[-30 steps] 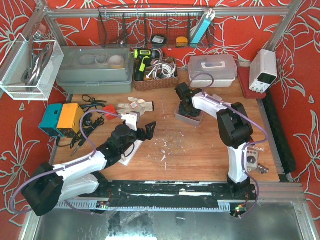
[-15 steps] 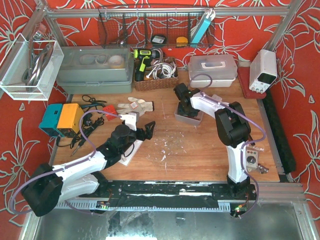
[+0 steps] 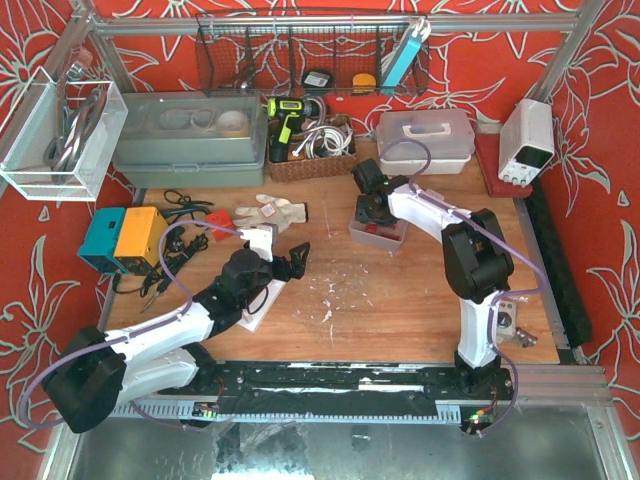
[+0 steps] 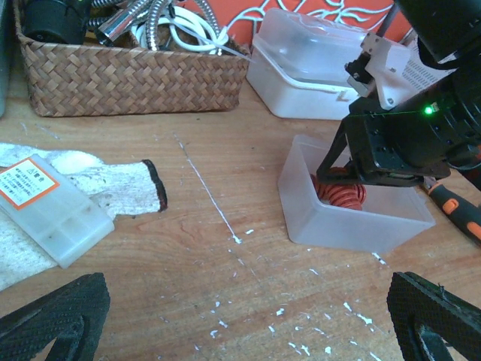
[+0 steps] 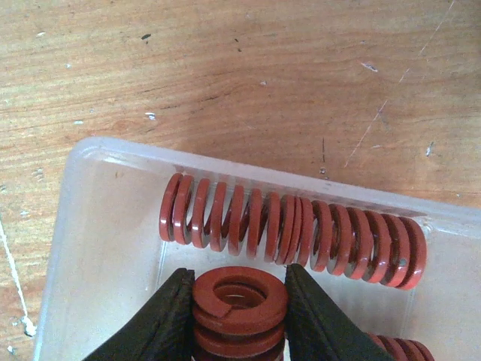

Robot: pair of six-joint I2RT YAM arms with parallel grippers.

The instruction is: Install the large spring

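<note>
A clear plastic bin (image 5: 98, 226) holds red coil springs. One large spring (image 5: 240, 297) stands on end in it, and my right gripper (image 5: 239, 308) is shut on it, a black finger pressed to each side. Behind it, two more red springs (image 5: 293, 229) lie end to end along the bin's far wall. From above, the right gripper (image 3: 372, 207) reaches down into the bin (image 3: 380, 236) at the table's back middle. My left gripper (image 3: 296, 258) hovers open over bare wood; in its own view the left gripper (image 4: 248, 323) faces the bin (image 4: 353, 222), well short of it.
A wicker basket (image 4: 128, 75) and a white lidded box (image 4: 308, 68) stand behind the bin. A work glove (image 4: 98, 184) with a small clear case (image 4: 49, 210) lies left. An orange-handled tool (image 4: 460, 213) lies right of the bin. A power supply (image 3: 527, 140) sits at the back right.
The right gripper's fingers have closed onto the upright spring, and its wrist has shifted slightly over the bin. The left arm has stayed still.
</note>
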